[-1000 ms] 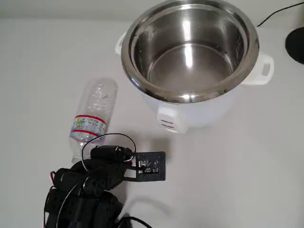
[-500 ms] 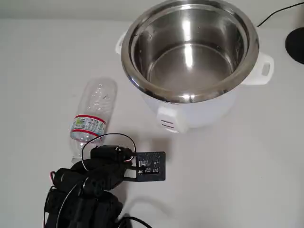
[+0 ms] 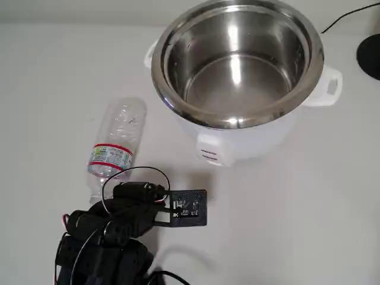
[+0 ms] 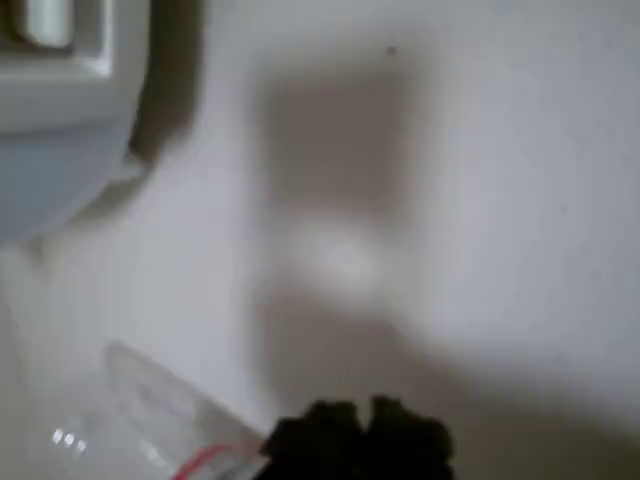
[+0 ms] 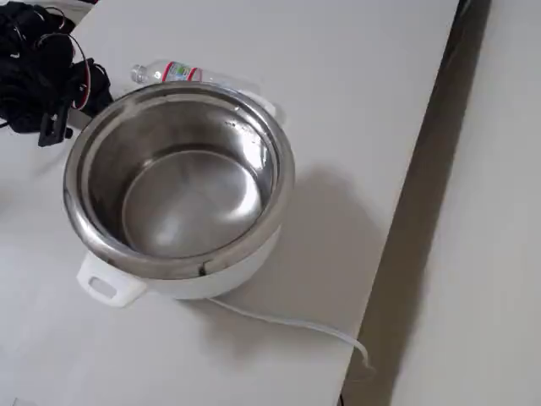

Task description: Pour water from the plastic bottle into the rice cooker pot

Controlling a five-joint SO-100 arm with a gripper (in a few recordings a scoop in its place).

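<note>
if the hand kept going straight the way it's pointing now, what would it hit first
Probably the table top just below it. The hand's exact aim is unclear, so this is a guess.

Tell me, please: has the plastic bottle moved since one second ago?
No. In the overhead view the plastic bottle lies on its side at the same spot left of the rice cooker pot, which has not shifted either.
</note>
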